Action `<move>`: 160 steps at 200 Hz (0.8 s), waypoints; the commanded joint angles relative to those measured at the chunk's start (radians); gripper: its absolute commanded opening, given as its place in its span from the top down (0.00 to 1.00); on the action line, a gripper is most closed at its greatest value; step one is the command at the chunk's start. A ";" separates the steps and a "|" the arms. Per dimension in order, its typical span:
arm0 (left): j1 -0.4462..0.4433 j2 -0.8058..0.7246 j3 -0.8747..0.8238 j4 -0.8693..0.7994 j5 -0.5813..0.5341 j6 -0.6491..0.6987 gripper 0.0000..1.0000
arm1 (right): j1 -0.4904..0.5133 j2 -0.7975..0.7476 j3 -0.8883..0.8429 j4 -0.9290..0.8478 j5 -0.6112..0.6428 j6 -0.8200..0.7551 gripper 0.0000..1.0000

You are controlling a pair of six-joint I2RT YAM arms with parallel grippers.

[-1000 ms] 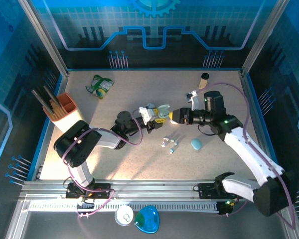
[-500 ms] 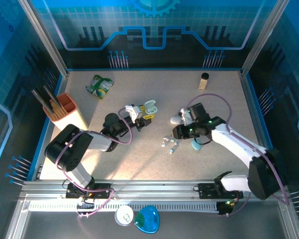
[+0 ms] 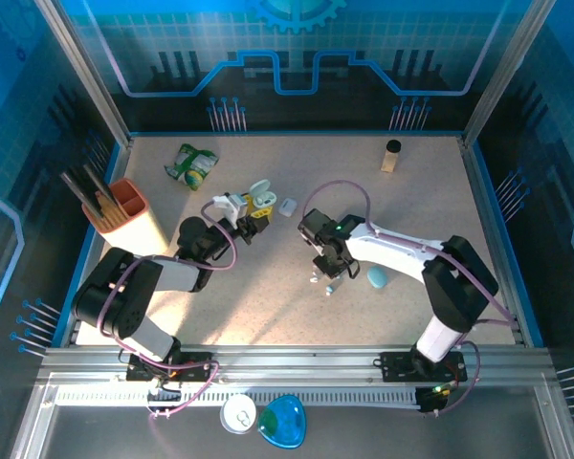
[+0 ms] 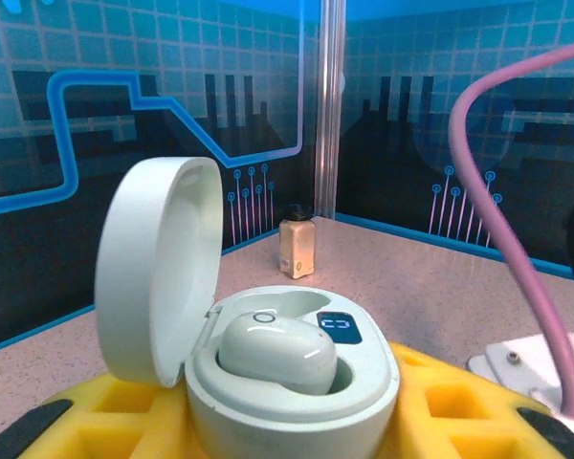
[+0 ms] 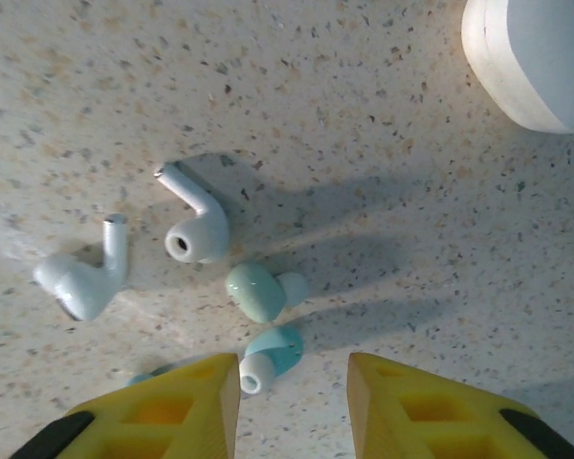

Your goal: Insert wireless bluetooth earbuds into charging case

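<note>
loose earbuds (image 5: 196, 229): 4, maybe 5 | docked earbud (image 4: 277, 352): 1 | open case (image 4: 287, 413): 1 | shut cases (image 3: 377, 276): 2 | bottle (image 3: 392, 155): 1

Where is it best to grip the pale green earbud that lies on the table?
Grip the pale green earbud across its oval body, not the small tip at its right. Come from straight above with the open right gripper: it lies flat, and the teal earbud sits close beside it.

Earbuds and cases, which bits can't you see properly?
Right wrist view: one teal bit hides behind a finger of the right pincer; white case cut off by the corner.
Top view: earbuds too small to count.
Left wrist view: open case cut off by the bottom edge.
</note>
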 commanded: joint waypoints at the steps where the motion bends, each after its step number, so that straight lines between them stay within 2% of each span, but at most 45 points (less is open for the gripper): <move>1: 0.014 -0.024 -0.013 0.041 -0.008 -0.021 0.62 | 0.031 0.047 0.048 -0.063 0.093 -0.027 0.65; 56: 0.054 -0.029 -0.024 0.041 0.002 -0.023 0.62 | 0.088 0.171 0.127 -0.097 0.154 -0.024 0.67; 160: 0.075 -0.050 -0.041 0.041 0.013 -0.035 0.62 | 0.096 0.245 0.138 -0.089 0.168 -0.038 0.70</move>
